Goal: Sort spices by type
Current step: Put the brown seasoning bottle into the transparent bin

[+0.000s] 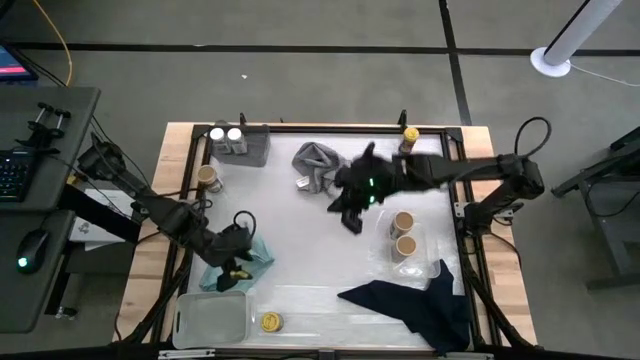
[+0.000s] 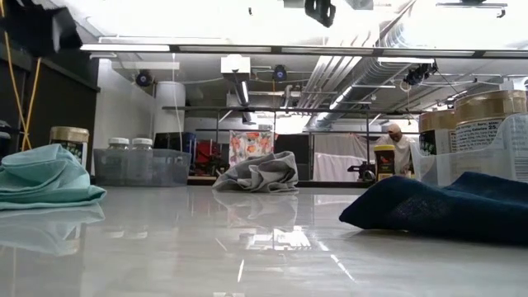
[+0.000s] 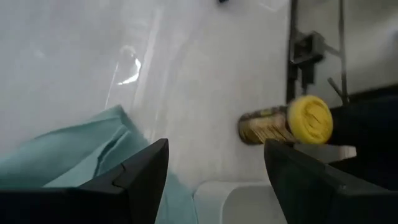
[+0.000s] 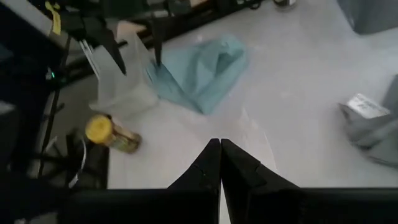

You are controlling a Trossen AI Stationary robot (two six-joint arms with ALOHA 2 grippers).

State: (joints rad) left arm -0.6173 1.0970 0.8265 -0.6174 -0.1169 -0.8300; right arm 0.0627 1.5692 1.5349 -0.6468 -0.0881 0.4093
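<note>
At about 7 o'clock, a yellow-capped spice jar (image 1: 270,321) stands upright on the white surface (image 1: 300,240), apart from its kind. The left gripper (image 1: 238,268), fingers released, hovers over the teal cloth (image 1: 250,255), probably to fetch the jar. Farther, two tan-topped jars (image 1: 404,233) already share the clear tray (image 1: 385,250); the right gripper (image 1: 352,225) moves nearby with fingers clenched, grasping nothing.

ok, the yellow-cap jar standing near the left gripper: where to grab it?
Grip the yellow-cap jar across its body, not the cap. It stands upright, so come down from above with the open left gripper, fingers straddling it.
</note>
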